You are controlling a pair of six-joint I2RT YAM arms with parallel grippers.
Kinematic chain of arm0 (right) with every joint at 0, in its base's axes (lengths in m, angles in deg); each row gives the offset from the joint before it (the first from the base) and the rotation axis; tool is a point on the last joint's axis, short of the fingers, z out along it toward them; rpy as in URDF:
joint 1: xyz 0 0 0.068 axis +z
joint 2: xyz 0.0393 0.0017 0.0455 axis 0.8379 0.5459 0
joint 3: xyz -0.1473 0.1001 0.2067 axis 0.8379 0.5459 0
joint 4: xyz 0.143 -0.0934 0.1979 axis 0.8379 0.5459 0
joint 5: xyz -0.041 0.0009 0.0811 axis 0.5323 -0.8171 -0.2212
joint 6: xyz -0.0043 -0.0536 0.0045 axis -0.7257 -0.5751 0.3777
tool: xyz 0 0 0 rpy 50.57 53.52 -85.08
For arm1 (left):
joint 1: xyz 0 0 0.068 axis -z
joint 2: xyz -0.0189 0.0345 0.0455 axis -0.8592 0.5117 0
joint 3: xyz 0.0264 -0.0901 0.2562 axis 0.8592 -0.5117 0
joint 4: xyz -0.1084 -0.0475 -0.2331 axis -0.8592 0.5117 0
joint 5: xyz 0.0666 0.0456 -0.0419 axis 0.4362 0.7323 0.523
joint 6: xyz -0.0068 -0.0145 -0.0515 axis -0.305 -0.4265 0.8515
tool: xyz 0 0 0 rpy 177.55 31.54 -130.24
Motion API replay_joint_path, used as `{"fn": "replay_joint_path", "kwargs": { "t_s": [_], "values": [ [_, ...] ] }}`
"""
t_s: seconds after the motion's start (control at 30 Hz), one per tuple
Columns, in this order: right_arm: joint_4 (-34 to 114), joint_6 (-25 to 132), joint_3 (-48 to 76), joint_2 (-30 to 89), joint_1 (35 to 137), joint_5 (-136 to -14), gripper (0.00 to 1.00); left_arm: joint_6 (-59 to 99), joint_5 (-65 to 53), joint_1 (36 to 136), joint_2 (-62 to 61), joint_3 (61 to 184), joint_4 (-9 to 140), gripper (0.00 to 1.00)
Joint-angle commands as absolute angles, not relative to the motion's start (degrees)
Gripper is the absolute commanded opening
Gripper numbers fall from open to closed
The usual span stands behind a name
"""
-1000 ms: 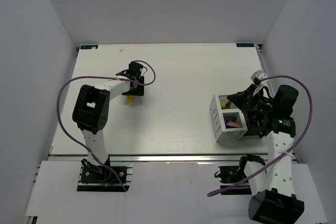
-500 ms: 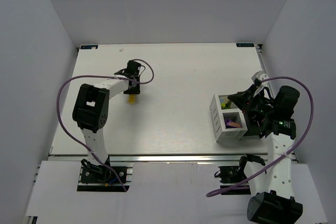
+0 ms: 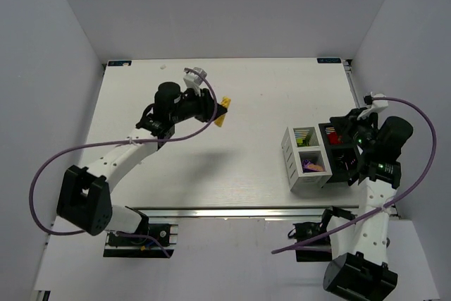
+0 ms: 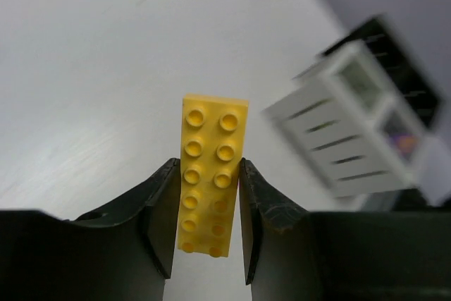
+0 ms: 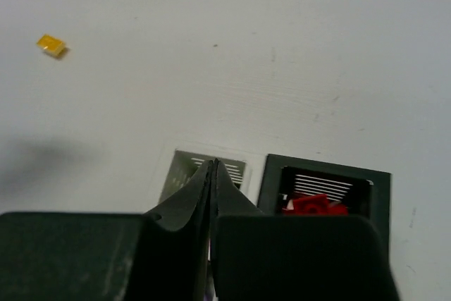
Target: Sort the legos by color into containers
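Tabletop (image 3: 232, 174): white, with the containers (image 3: 289, 156) near its right edge. They form a block of four open-top compartments, two white-walled on the left and two black-walled on the right, with a slatted white side facing left.

Left arm (image 3: 120, 156): reaches well left of the containers and slightly to their far side. The left fingers (image 3: 215, 110) are part open and clamp the long sides of a yellow brick (image 4: 213, 132). The brick is two studs wide, with about half its length sticking out past the tips, and it is off the tabletop. In the left wrist view it points up the picture, with the containers blurred off to its right.

Right arm (image 3: 377, 195): stands just right of the containers and reaches over them. The right fingers (image 5: 213, 167) are pressed together with nothing seen between them. Their tips are above the far white compartment.

Contents:
- Far black compartment: a red lego (image 5: 313, 204).
- Near white compartment: a purple piece (image 3: 308, 166) with something orange-pink beside it.
- Far white compartment: greenish tints, pieces too small to tell.
- Near black compartment: cannot tell.

Right wrist view: a small yellow piece (image 5: 51, 45) shows well left of the containers and beyond them. It is separate from the held brick.
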State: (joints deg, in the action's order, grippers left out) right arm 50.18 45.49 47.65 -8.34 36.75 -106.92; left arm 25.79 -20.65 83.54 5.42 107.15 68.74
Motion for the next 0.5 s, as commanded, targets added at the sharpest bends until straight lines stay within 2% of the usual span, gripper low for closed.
{"fn": "replay_joint_path", "kwargs": {
  "t_s": [0.0, 0.07, 0.2, 0.47],
  "values": [
    [45.96, 51.09, 44.9, -7.84, 34.69, -100.53, 0.0, 33.27, -36.23, 88.04, 2.92, 105.13, 45.8, 0.0],
    [45.52, 51.97, 42.97, -7.05, 33.55, -102.27, 0.0, 36.61, -37.39, 91.45, 5.98, 106.09, 39.04, 0.0],
    [44.82, 55.05, 37.97, -4.25, 32.31, -106.15, 0.0, 37.24, -37.92, 97.97, 15.47, 117.04, 35.84, 0.0],
    [56.68, 50.93, 17.85, -0.54, 30.81, -106.07, 0.0, 32.49, -35.9, 108.61, 37.77, 138.6, 33.73, 0.0]
  ]
}}
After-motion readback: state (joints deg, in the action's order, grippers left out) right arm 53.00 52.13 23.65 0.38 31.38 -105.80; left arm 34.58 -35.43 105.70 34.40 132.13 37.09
